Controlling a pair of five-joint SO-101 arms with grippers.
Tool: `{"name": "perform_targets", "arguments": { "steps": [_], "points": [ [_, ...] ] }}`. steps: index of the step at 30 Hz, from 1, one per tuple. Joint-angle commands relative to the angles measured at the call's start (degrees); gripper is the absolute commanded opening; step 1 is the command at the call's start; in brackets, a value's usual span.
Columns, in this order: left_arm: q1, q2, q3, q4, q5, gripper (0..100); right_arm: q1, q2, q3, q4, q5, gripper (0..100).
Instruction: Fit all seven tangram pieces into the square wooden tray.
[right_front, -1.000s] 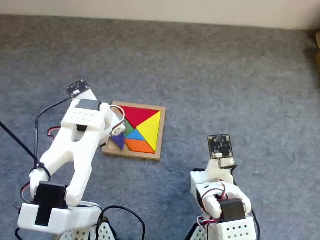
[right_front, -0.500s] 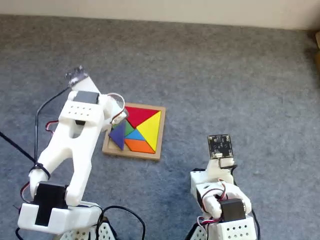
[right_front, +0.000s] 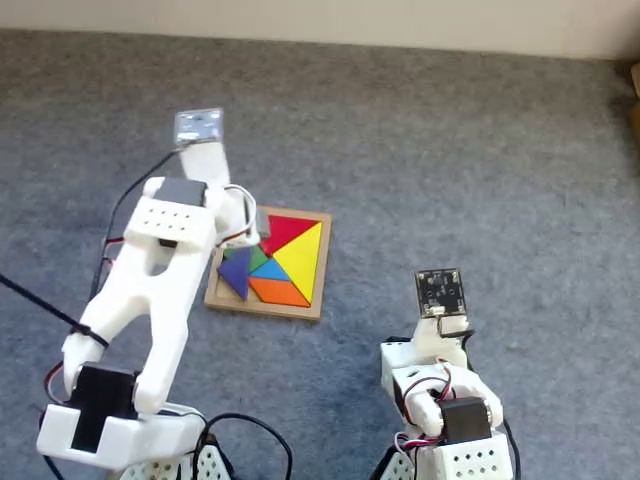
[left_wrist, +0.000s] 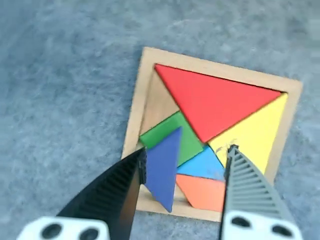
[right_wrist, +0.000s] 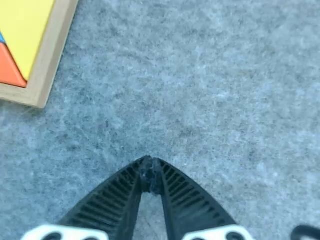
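Left gripper (left_wrist: 187, 150) is released, nothing between the fingers. It hangs over the tray (left_wrist: 225, 72), on the side nearest the left arm (right_front: 165, 260).

Left wrist view gives the piece detail:
- red triangle (left_wrist: 210, 100) and yellow triangle (left_wrist: 260, 135) lie flat and share an edge
- green square (left_wrist: 172, 137), light-blue piece (left_wrist: 202, 167) and orange piece (left_wrist: 205, 192) are packed below them
- dark-blue triangle (left_wrist: 162, 170) looks skewed: one corner lies over the green square, the opposite tip reaches the tray rim, and the black finger (left_wrist: 125, 185) is right at its left corner
- a bare wood patch (left_wrist: 157, 102) shows between the red triangle and the rim

In the high view the left arm covers that corner of the tray (right_front: 290, 310). The dark-blue triangle (right_front: 236, 272) sits at the arm's edge.

Right gripper (right_wrist: 149, 175) is clenched tip to tip on nothing, above the grey carpet (right_wrist: 225, 75). Its wrist view catches one tray corner (right_wrist: 45, 75) with slivers of the yellow triangle (right_wrist: 25, 25) and the orange piece (right_wrist: 7, 70). The high view puts the right arm (right_front: 440, 400) folded back near its base, well apart from the tray.
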Motion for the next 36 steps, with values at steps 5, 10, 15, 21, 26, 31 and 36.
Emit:
{"name": "perform_targets", "arguments": {
  "steps": [5, 10, 15, 21, 26, 31, 36],
  "points": [
    [5.49, 0.84, -3.12, -1.05, -3.25, 25, 0.57, -0.84, 8.75, -0.13, -0.53, 1.6],
    [1.71, 9.01, -3.65, -2.81, -3.34, 25, 0.57, -0.84, 8.75, -0.13, -0.53, 1.6],
    [-1.10, 9.36, -3.82, -2.11, -3.43, 25, 0.57, -0.84, 8.75, -0.13, -0.53, 1.6],
    [-1.10, 8.66, -3.56, 0.97, -3.43, 25, 0.57, -0.84, 8.75, -0.13, -0.53, 1.6],
    [-1.01, 9.01, -3.47, 3.52, -3.43, 25, 0.57, -0.84, 8.75, -0.13, -0.53, 1.6],
    [0.31, 8.92, -0.40, 2.99, -3.43, 25, 0.57, -0.84, 8.75, -0.13, -0.53, 1.6],
    [2.15, 8.31, 0.48, 2.55, -3.16, 25, 0.57, -0.84, 8.75, -0.13, -0.53, 1.6]
  ]
}}
